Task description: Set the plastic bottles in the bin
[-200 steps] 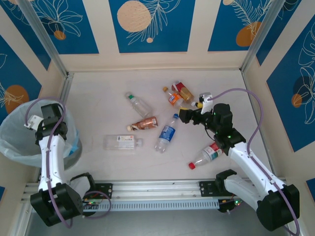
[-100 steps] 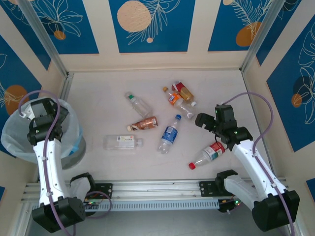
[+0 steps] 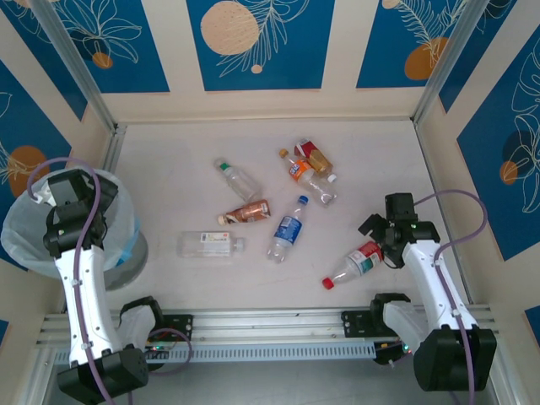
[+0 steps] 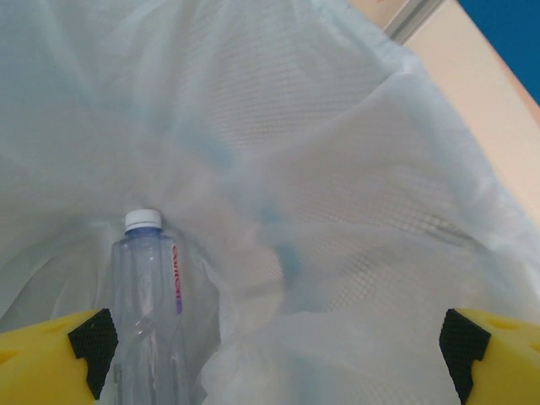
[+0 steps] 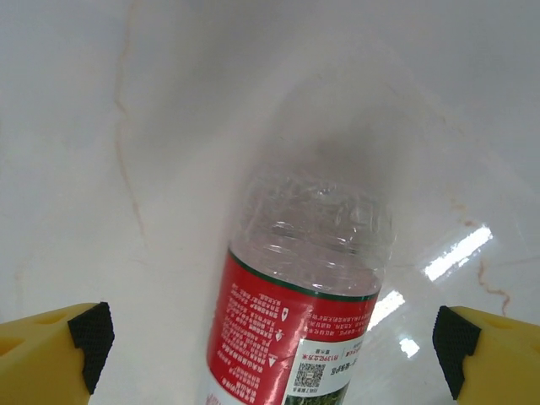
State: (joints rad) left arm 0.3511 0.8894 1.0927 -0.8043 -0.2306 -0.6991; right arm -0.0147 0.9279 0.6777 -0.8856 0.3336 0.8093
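Tabletop (image 3: 169, 152) pale, bottles (image 3: 286, 229) strewn, walls (image 3: 253, 51) blue-patterned

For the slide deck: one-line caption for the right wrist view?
Open right gripper over a red-labelled clear bottle lying on the white table.

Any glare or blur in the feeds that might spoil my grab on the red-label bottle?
Right wrist: red-label bottle sharp, with a soft shadow around its base and a bright glare streak on the table beside it. Left wrist: bin liner hazy, the bottle inside readable. Top external: even light, no blur.
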